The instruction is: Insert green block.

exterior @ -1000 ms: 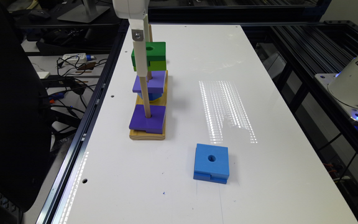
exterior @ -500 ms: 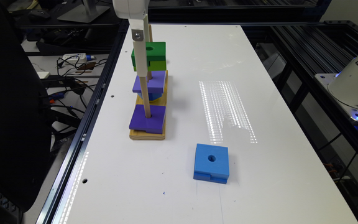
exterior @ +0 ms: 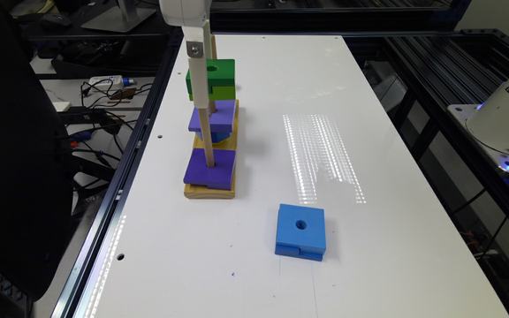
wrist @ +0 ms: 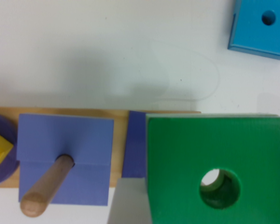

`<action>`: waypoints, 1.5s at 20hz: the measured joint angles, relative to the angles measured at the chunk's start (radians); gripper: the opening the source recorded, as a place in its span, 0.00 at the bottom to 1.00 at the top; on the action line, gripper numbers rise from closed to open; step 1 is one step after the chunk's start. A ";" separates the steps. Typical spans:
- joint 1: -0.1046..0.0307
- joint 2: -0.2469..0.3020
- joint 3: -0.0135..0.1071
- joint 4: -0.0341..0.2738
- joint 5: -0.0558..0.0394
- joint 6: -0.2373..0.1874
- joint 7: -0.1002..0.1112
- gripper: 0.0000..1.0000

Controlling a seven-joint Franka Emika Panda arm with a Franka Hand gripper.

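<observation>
The green block [exterior: 211, 80] is held up off the tabletop [exterior: 369, 247], above the near end of a wooden base [exterior: 210, 191] that lies near the tabletop's edge at the exterior view's left. Its dark green upper layer faces up and the lime-green lower layer with a notched side shows beneath it. The gripper [exterior: 199, 77] comes down from the top of the exterior view as a white part with a long pale finger [exterior: 200, 84] lying against the block's side; the jaws are closed on the green block, one pale finger [wrist: 126, 205] showing at its edge in the wrist view. In the wrist view the block's round centre hole [wrist: 219, 188] sits over something pale and rounded, though whether this is a peg tip cannot be told. A purple square block [exterior: 213, 115] rests on the middle peg, with a blue piece [exterior: 215, 136] below it. A second purple square block [exterior: 210, 168] sits low on the nearest peg [exterior: 206, 132], a wooden dowel that rises well above it. In the wrist view a yellow piece on a purple round one [wrist: 0, 151] lies at the base's end. A blue square block [exterior: 301, 230] with its own centre hole lies flat on the tabletop, well apart from the base toward the exterior view's right.
</observation>
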 joint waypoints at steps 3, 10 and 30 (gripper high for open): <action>0.000 0.000 0.000 0.000 0.0000 0.002 0.000 0.00; 0.000 0.010 0.002 0.010 0.0000 0.015 0.000 0.00; 0.000 0.013 0.002 0.013 0.0000 0.019 0.000 0.00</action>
